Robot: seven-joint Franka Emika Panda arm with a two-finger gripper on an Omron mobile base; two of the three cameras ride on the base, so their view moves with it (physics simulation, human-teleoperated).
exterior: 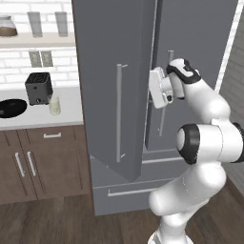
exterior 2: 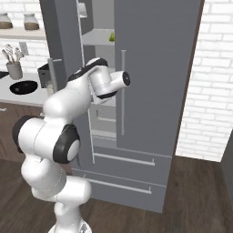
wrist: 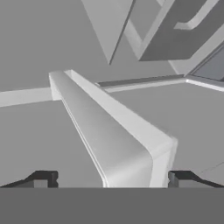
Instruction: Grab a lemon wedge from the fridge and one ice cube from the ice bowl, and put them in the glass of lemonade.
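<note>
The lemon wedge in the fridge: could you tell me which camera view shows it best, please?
The right base view: the lemon wedge appears as a tiny yellow-green piece on an upper shelf, seen through the gap of the open fridge door. In the left base view the open door hides that shelf. The hand view faces a pale bar between the open gripper tips.

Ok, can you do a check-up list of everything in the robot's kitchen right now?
Surface: grey counter, beside the fridge.
Job's things: fridge, left door swung open; lemon wedge on an upper shelf; black bowl and glass of lemonade on the counter; ice cube too small to tell.
Clutter: toaster; utensil pot; glasses on a wall shelf.
Grippers: gripper open, jaws facing a pale shelf bar inside the left door.
Cables: nothing seen.
Surroundings: white brick wall, wood floor.
</note>
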